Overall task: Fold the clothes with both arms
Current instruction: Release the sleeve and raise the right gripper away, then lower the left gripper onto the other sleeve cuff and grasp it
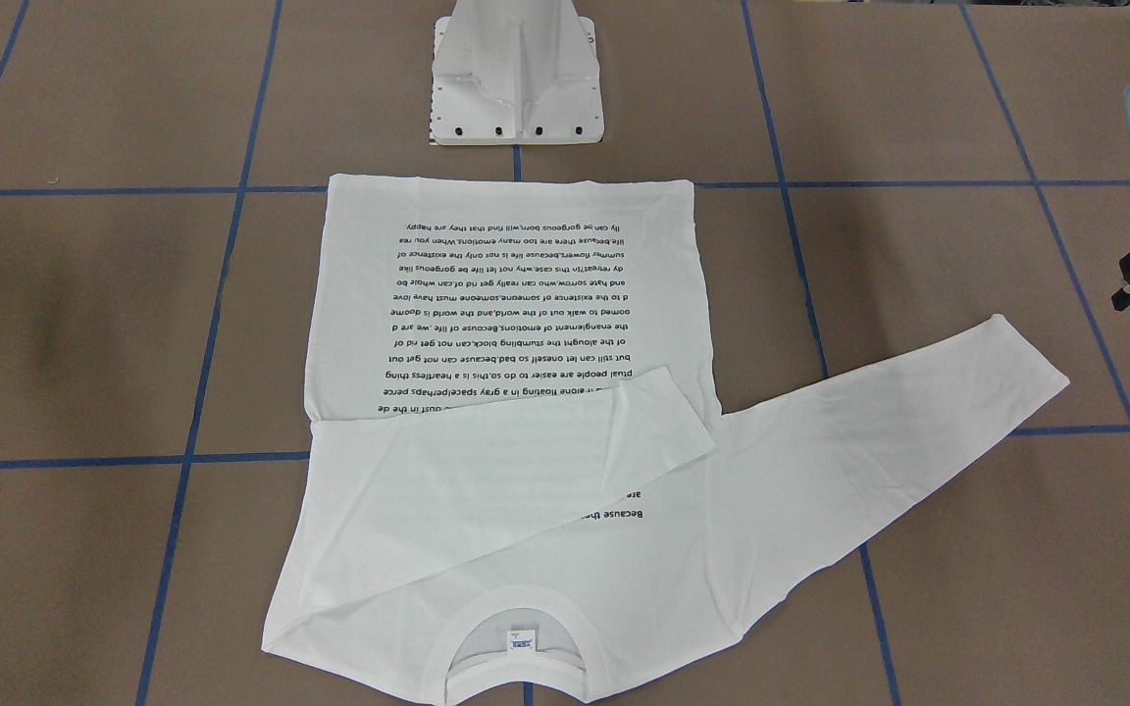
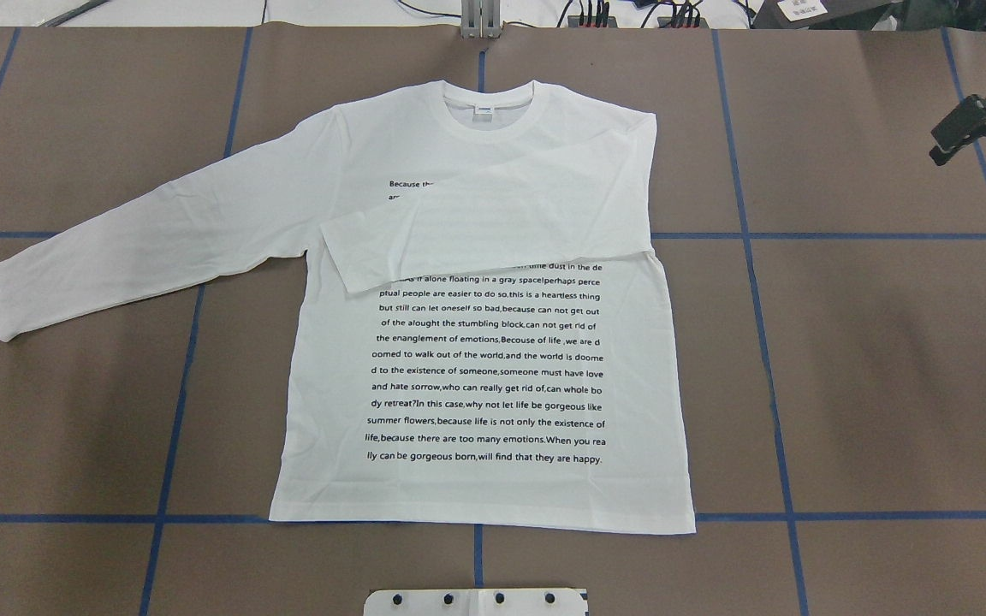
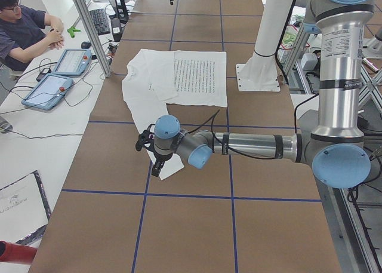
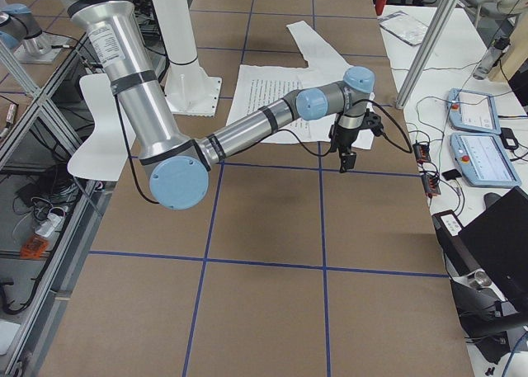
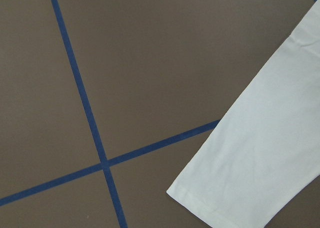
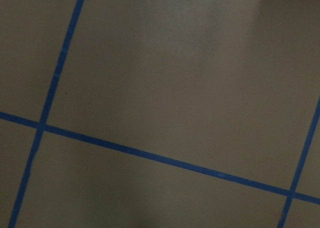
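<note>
The white long-sleeved T-shirt (image 2: 484, 359) lies flat, black text up, collar (image 2: 489, 107) at the table's far side. One sleeve (image 2: 484, 231) is folded across the chest. The other sleeve (image 2: 142, 239) stretches out flat towards my left. My left gripper (image 1: 1129, 284) hovers just beyond that sleeve's cuff (image 1: 1026, 363), fingers apart and holding nothing. The left wrist view shows the cuff (image 5: 265, 153) and much of the sleeve on the table. My right gripper (image 2: 942, 150) hangs off the shirt's other side near the far edge. I cannot tell whether it is open or shut.
The white pedestal (image 1: 516, 78) stands just behind the shirt's hem. Blue tape lines (image 2: 750, 235) grid the brown table. Beyond the table's far edge a person (image 3: 24, 28) sits by two tablets (image 3: 51, 88).
</note>
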### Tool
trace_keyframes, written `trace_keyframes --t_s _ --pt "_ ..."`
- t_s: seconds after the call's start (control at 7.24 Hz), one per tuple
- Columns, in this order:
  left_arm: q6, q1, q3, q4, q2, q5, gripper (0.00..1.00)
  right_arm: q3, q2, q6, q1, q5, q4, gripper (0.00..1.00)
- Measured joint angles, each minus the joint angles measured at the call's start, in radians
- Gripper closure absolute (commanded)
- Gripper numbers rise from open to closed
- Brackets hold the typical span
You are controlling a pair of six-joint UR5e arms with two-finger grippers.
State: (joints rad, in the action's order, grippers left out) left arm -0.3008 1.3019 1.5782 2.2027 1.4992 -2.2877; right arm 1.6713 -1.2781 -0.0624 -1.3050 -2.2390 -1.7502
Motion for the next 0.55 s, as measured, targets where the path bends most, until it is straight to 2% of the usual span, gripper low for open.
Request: trace_keyframes --t_s 0.28,0.55 --pt "-0.224 -0.098 -0.112 0.278 -0.029 0.063 0.05 0.001 -0.047 0.032 -0.039 -0.019 0.026 0.0" --pt "-0.375 -0.167 -0.159 0.403 -0.031 0.081 0.05 0.0 -0.071 0.032 -0.047 -0.022 0.031 0.0"
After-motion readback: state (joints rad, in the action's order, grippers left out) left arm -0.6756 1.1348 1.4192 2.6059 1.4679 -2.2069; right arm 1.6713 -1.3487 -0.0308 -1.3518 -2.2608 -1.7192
